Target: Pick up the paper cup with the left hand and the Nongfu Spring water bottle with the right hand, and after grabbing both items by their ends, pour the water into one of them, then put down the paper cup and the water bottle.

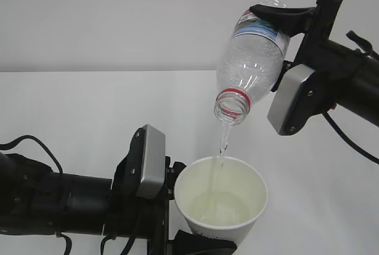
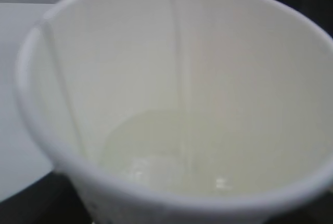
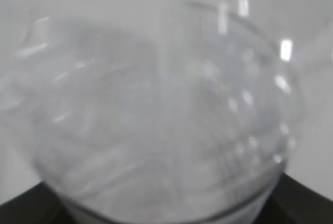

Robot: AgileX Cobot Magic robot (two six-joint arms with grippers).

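Left hand [image 1: 71, 199] enters from the left edge, low, its grey wrist block just left of the paper cup [image 1: 222, 199]. Left pincer [image 1: 198, 244] clenched on the cup near its base; one black finger shows under the cup's lower edge. Cup is held upright and off the table [image 1: 89, 113], mouth open to the top. Inside the cup, a shallow pool of water [image 2: 156, 151] covers the bottom. A thin stream runs down into it, seen in the left wrist view against the cup's far wall.

Directly above the cup and slightly right: Nongfu Spring water bottle [image 1: 251, 60], tipped neck-down, red neck ring lowest, mouth just above the cup rim. Right pincer [image 1: 284, 18] grasps the bottle at its base end; right hand [image 1: 331, 71] extends up-right of the cup. Right wrist view: blurred bottle wall only.
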